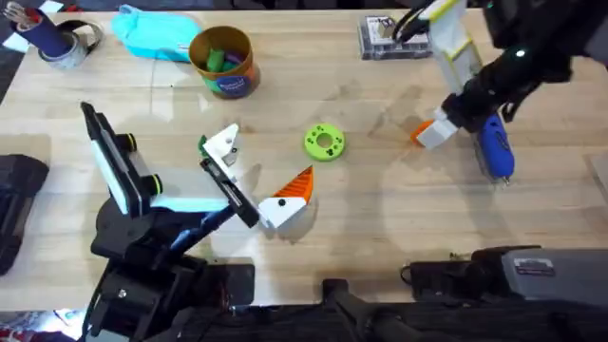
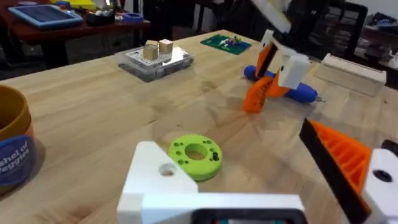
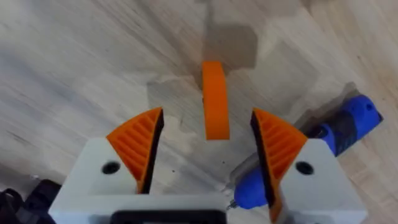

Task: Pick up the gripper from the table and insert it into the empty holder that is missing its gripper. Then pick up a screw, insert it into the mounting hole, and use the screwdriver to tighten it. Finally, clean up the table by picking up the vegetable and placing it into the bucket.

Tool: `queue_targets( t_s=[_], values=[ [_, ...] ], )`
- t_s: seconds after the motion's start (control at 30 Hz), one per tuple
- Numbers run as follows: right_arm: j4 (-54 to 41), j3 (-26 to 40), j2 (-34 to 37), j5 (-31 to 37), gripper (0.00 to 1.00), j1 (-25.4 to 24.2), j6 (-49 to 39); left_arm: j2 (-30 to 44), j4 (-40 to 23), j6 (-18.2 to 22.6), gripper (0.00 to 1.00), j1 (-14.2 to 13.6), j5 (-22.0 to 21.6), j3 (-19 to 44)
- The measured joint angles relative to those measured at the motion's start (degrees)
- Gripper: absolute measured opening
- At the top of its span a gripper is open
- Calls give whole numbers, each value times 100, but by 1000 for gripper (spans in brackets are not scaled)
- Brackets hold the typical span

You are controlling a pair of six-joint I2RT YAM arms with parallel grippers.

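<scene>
The gripper, an orange wedge, stands on the table between the fingers of my right gripper, which is open and not touching it. Its white base is hidden there. The blue screwdriver lies just right of that gripper. My left gripper is open over the table's middle. It carries the empty holder with a green spot on one side and an orange finger on the other. The lime disc lies flat between the arms. The golden bucket stands at the back. No screw can be made out.
A clear box with small blocks sits at the back right. A teal cloth and a dark cup with a tape roll are at the back left. A black case lies at the left edge.
</scene>
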Motion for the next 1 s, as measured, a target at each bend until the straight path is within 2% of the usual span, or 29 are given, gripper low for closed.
queue_targets(
  t_s=[0.17, 0.33, 0.37, 0.47, 0.63, 0.67, 0.87, 1.0],
  values=[
    [18, 0, 416, 108, 847, 0, -141, 0, 0, 0, 994, 0, 0, 0],
    [111, 0, 549, 143, 846, 0, -184, 0, 0, 0, 994, 0, -2, 0],
    [137, 0, 549, 144, 820, 0, -201, 0, 0, 0, 994, 0, 0, 0],
    [197, 0, 551, 150, 571, 0, -244, 0, 0, 0, 994, 0, 0, 0],
    [231, 3, 549, 152, 41, 0, -221, 0, 0, 0, 994, 0, 0, 0],
    [231, 9, 549, 150, 17, 0, -224, 0, 0, 0, 994, 0, -2, 0],
    [223, 20, 448, 51, 15, 0, -144, 0, 0, 0, 994, 0, 0, 0],
    [447, 83, -156, -541, 13, 0, 85, 0, 0, -2, 994, 0, 0, 0]
  ],
)
